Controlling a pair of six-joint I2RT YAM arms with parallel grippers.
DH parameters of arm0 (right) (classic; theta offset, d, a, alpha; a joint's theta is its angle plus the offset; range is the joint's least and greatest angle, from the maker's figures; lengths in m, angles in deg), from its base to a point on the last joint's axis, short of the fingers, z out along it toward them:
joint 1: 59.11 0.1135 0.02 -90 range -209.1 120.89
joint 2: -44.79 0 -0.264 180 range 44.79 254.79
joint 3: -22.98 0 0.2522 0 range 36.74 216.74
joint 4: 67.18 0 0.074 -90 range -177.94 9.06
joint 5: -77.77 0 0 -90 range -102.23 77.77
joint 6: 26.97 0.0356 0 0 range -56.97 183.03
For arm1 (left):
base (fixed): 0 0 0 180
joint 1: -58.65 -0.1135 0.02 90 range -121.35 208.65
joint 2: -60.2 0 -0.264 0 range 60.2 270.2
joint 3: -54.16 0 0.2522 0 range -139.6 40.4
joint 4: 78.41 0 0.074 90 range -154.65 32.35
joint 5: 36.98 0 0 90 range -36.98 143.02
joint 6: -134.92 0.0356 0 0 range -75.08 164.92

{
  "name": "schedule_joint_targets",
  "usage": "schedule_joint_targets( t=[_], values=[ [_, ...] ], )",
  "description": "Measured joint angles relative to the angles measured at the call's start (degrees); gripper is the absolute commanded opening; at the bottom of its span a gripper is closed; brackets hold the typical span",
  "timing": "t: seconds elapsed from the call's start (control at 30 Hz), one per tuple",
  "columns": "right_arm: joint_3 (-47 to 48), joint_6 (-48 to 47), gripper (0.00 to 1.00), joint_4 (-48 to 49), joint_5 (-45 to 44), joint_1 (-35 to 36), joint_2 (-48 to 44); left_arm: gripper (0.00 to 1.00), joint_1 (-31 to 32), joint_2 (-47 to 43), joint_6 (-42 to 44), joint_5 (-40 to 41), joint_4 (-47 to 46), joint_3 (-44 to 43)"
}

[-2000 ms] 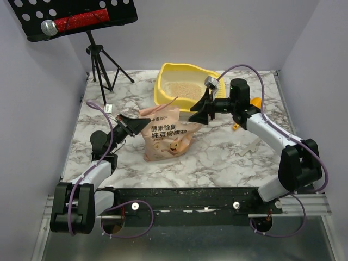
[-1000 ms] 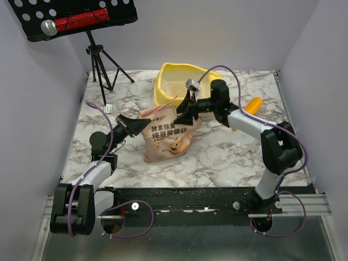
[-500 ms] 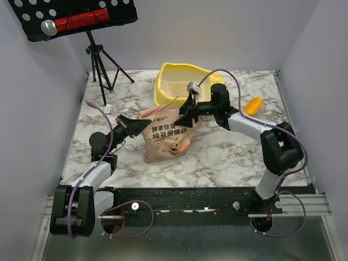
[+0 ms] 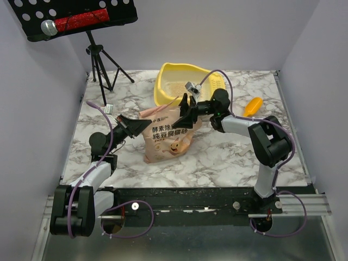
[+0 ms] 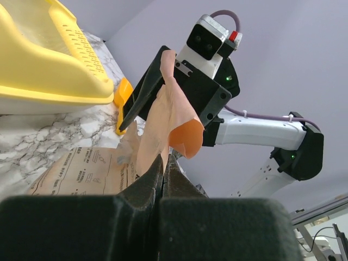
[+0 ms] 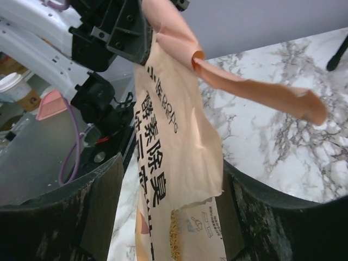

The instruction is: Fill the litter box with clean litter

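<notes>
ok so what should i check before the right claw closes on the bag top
1. left claw shut on the bag top corner: ok
2. right claw open, bag's top edge between its fingers: ok
3. bag upright, just in front of the litter box: ok
4. litter in the box, room for more: ok
5. how much is left inside the bag: cannot tell
6. scoop off to the right, away from the bag: ok
</notes>
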Motion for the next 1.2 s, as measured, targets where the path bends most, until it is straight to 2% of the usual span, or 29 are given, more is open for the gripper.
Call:
schedule_joint_targets(
  t=[0.07,0.1,0.23,0.37,0.47,0.6,0.67,0.83,0.97,1.13,1.2],
  values=[
    [-0.4,3.6,0.52,4.6,1.2,0.1,1.3,0.00,0.0,0.0,0.0,0.0,0.0,0.0],
    [-0.5,4.9,0.36,6.4,1.5,0.2,1.7,0.00,0.0,0.1,0.0,0.0,0.0,0.0],
    [-1.4,8.2,0.01,10.5,2.3,0.5,2.0,0.00,0.0,0.1,-0.1,-0.4,-0.1,0.0],
    [-2.1,7.4,0.01,10.2,2.3,0.5,1.6,0.02,0.1,-1.0,2.3,-1.0,4.3,-1.0],
    [-2.6,3.6,0.01,5.5,1.8,0.5,0.0,0.25,0.9,-4.3,8.7,-0.9,16.0,-4.4],
    [-2.4,-4.4,0.00,-5.7,0.3,0.8,-3.3,0.65,1.7,-9.3,19.2,1.6,32.9,-13.6],
    [-1.5,-8.5,0.00,-11.8,-0.7,1.0,-4.6,0.77,1.8,-10.8,23.4,1.8,38.8,-17.7],
    [0.3,-19.9,0.00,-27.4,-3.7,1.5,-7.4,0.80,5.1,-11.7,36.3,3.7,57.3,-27.6],
    [0.6,-27.7,0.00,-37.0,-6.3,1.9,-10.5,0.80,9.3,-10.4,47.3,9.2,72.5,-36.8],
    [0.6,-35.4,0.00,-45.4,-9.0,2.9,-13.7,0.80,14.2,-7.0,58.1,16.0,84.4,-45.9],
    [0.6,-37.9,0.00,-47.9,-9.7,3.2,-14.4,0.80,16.7,-5.7,62.8,17.5,86.3,-46.7]
  ],
)
